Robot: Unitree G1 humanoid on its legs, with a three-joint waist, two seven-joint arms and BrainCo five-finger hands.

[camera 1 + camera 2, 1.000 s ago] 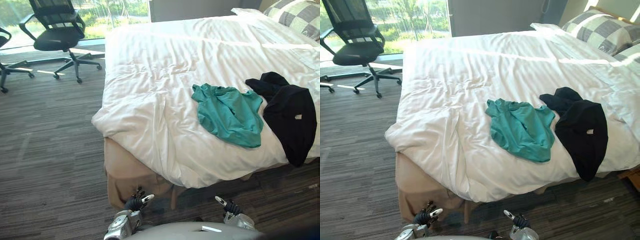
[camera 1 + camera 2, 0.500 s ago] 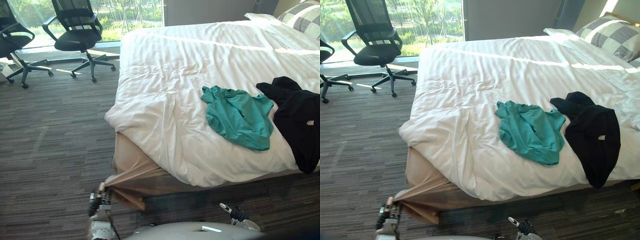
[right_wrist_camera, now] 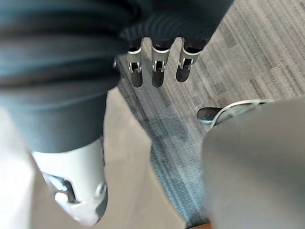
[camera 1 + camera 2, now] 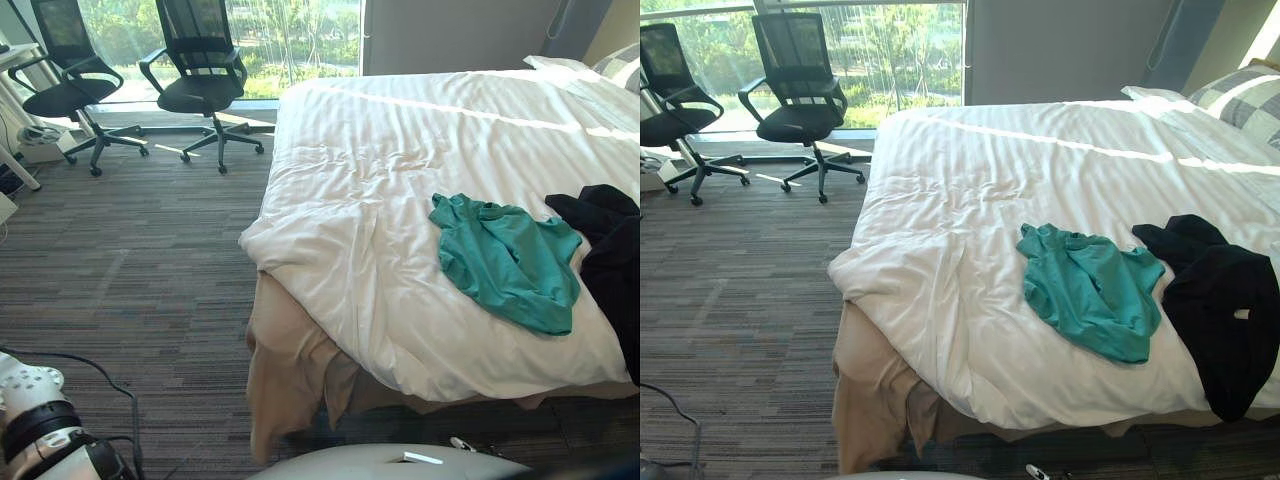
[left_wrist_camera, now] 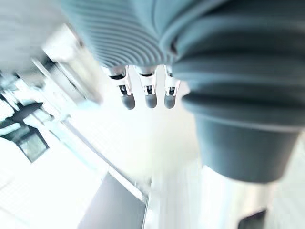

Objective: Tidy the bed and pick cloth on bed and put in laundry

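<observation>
A teal shirt [image 4: 505, 260] lies crumpled on the white duvet [image 4: 400, 150] near the bed's front edge. A black garment [image 4: 1220, 310] is spread just right of it, draped toward the edge. At the bed's near corner the beige bed skirt [image 4: 290, 370] hangs in loose folds under the duvet. My left hand [image 5: 147, 90] has straight fingers with nothing in them. My right hand [image 3: 157, 71] hangs low over the carpet beside beige cloth [image 3: 128, 157], fingers straight and empty. Both hands are well short of the clothes.
Two black office chairs [image 4: 200, 70] [image 4: 65, 90] stand by the window at the far left. Checked pillows [image 4: 1240, 95] lie at the head of the bed, far right. Grey carpet [image 4: 130, 270] stretches left of the bed.
The camera has swung, shifting the bed rightward in view. My left hand has let go of the beige bed skirt, which now hangs at the corner; the left arm has risen and moved sideways.
</observation>
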